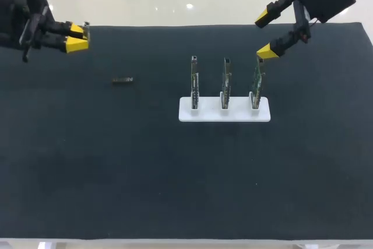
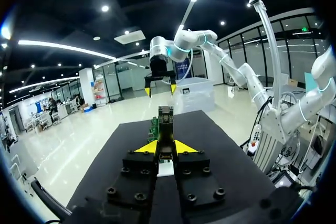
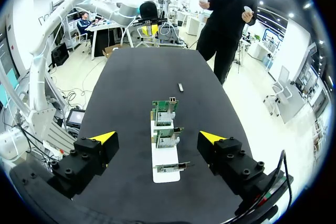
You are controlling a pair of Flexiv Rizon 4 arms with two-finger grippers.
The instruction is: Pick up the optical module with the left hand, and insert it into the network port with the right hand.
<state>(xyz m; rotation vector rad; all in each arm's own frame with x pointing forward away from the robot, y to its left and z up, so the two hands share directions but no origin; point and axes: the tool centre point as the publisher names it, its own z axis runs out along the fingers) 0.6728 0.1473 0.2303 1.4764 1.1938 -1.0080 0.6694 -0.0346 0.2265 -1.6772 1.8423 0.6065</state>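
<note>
Holds left gripper (image 1: 76, 37) closed on something, well above the table; parks right gripper (image 1: 265, 36) wide open by network cards (image 1: 225, 83), ready.

The table (image 1: 87, 173) is plain matt black. Ahead of the right gripper (image 3: 157, 137), whose fingers (image 3: 103, 139) are black with yellow tips, a white stand (image 3: 164, 177) carries three green boards (image 3: 167, 140) with silvery edges. Beyond them lies a small dark grey module (image 3: 180, 86).
</note>
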